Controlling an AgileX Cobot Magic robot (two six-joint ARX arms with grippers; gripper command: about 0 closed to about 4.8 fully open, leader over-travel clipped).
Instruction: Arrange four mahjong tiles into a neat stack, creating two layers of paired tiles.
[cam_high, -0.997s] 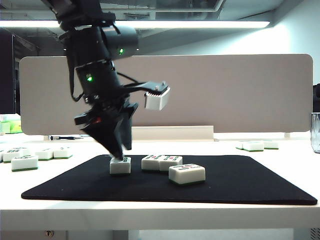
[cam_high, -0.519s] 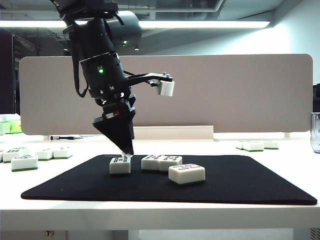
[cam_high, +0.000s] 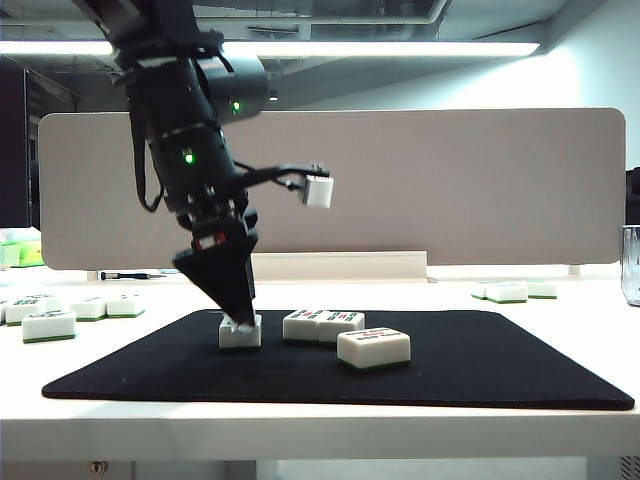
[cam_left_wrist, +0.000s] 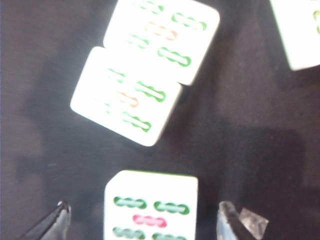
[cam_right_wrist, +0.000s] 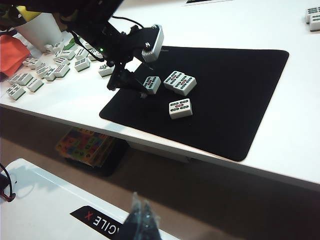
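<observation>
Your left gripper (cam_high: 240, 322) points down over the single mahjong tile (cam_high: 240, 333) near the left edge of the black mat (cam_high: 480, 380), its fingers (cam_left_wrist: 57, 220) spread wide on either side of that tile and clear of its sides — nothing is pinched. Just beside it, toward the mat's middle, two tiles (cam_high: 322, 326) lie touching side by side, face up. The fourth tile (cam_high: 374, 347) sits apart from the pair, nearer the mat's front edge. All four lie flat in one layer; no stack stands yet. Your right gripper (cam_right_wrist: 141, 220) hangs well off the table, higher than its top — only its tip shows, and you cannot tell whether its fingers are spread or pressed together. Loose tiles (cam_high: 50, 315) lie on the white table (cam_high: 320, 425) beyond the mat's left edge.
</observation>
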